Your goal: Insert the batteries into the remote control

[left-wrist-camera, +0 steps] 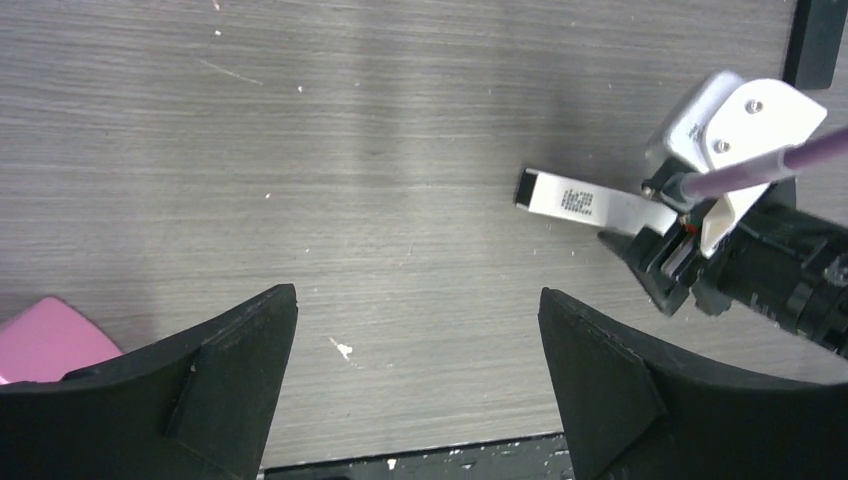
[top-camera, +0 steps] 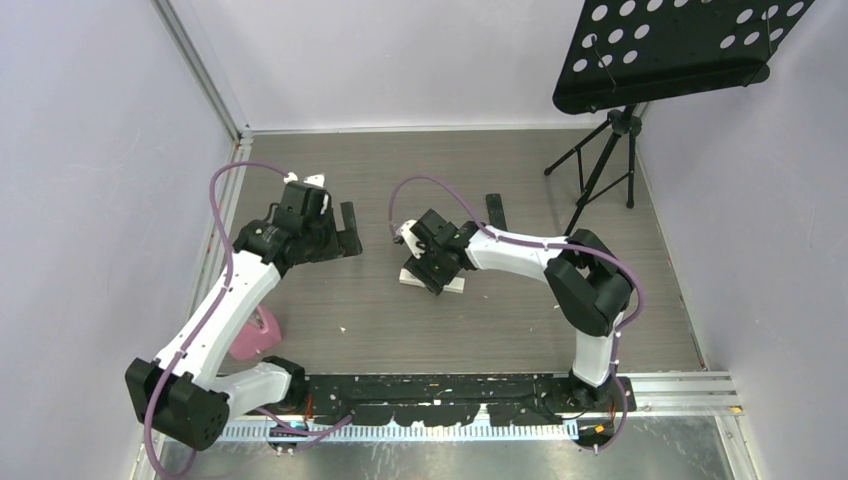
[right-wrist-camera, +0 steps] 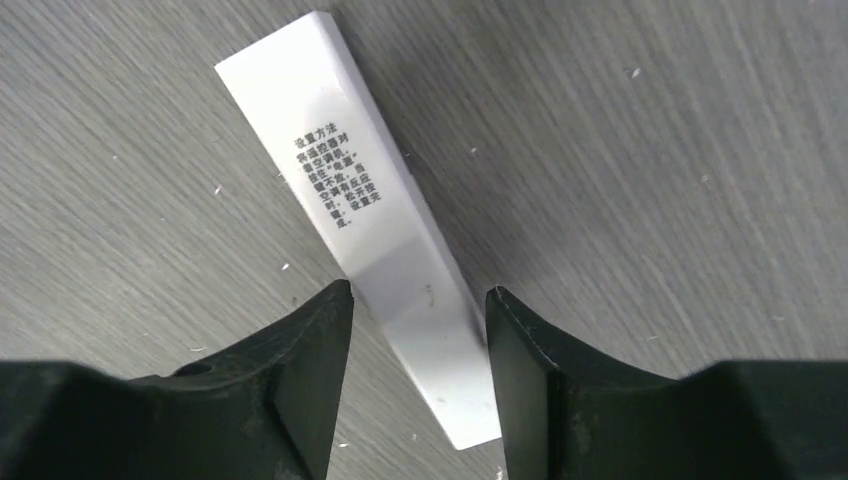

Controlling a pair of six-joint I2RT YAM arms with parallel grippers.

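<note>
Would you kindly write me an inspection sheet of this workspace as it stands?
Surface: grey wood-grain table, pale specks.
Job's things: slim white plastic remote lying flat, printed side up; batteries: nothing seen.
Clutter: pink plastic object beside the left arm; flat black strip.
Grippers: left tool open, empty; right tool open, straddling the remote.
Cables: purple cable looped along each arm.
Surroundings: black perforated music stand; pale walls.

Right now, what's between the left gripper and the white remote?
Only bare table between the left gripper and the remote, shown in the left wrist view.
</note>
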